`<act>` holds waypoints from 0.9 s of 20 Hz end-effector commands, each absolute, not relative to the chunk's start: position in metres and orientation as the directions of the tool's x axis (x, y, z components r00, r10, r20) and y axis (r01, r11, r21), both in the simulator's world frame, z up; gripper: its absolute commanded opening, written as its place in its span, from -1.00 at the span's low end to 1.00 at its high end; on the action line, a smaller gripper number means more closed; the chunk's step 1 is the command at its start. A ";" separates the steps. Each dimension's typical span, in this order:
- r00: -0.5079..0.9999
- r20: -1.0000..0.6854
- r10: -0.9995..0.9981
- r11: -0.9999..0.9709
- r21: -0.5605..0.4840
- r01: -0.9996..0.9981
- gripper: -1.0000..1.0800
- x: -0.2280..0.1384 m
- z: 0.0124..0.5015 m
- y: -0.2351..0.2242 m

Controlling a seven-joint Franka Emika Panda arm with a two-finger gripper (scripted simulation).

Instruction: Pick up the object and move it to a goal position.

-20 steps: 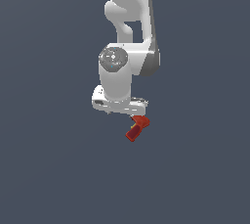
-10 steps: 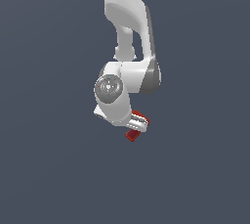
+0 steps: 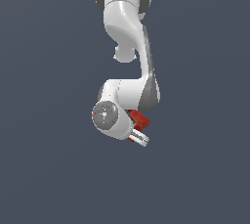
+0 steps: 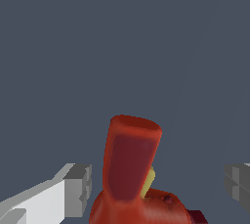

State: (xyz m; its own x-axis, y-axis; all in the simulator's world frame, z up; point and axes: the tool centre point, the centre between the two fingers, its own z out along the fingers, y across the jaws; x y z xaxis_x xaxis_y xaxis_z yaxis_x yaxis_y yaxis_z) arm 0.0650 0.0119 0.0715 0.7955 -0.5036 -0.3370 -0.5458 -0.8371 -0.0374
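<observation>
The object (image 3: 139, 118) is a small red L-shaped thing, partly hidden behind the white hand in the exterior view. Close up in the wrist view, the object (image 4: 131, 169) shows a red upright handle, a yellowish patch and a dark tip low down. My gripper (image 3: 139, 135) sits over it, tilted. My gripper (image 4: 157, 187) is open, with the object between the jaws. One grey finger (image 4: 79, 189) is right beside the red body. The other finger (image 4: 238, 185) stands well apart from it.
Only a plain dark grey-blue ground (image 3: 53, 169) surrounds the arm (image 3: 128, 27). No other objects, containers or edges show in either view.
The arm has folded lower and the wrist has rolled, bringing the hand down and tilted around the object. The object has stayed in about the same spot.
</observation>
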 end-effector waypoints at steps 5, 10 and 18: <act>0.736 -0.392 -0.551 -0.793 -0.027 -0.608 1.00 0.070 0.056 0.020; 0.713 -0.412 -0.567 -0.777 -0.021 -0.629 1.00 0.071 0.050 0.023; 0.711 -0.414 -0.568 -0.776 -0.021 -0.631 1.00 0.069 0.044 0.025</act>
State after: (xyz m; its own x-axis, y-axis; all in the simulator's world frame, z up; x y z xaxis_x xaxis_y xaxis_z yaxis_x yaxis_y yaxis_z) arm 0.0702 0.0243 0.0469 0.7120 -0.5676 -0.4134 -0.6308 -0.7757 -0.0212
